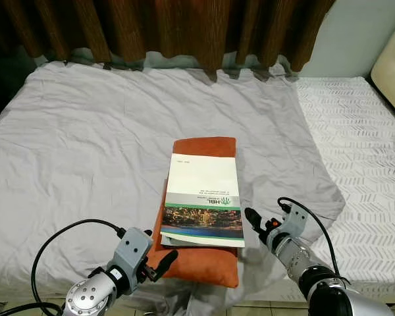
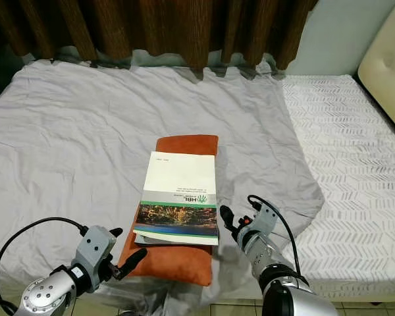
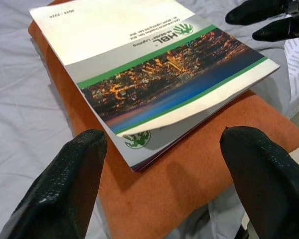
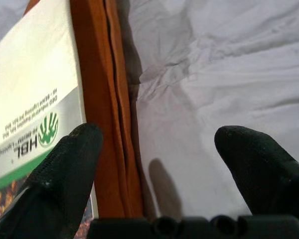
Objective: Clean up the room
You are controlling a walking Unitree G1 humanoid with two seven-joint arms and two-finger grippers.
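Black fingers of the left gripper stand apart, bracketing the near corner of the orange cushion. The right gripper, also spread, flanks its right edge. The magazines lie lengthwise on top, away from the robot.

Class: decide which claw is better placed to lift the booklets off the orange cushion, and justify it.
Left. The left claw is open at the near corner of the booklets on the orange cushion. The right claw, also open, faces the cushion's side seam and the sheet.
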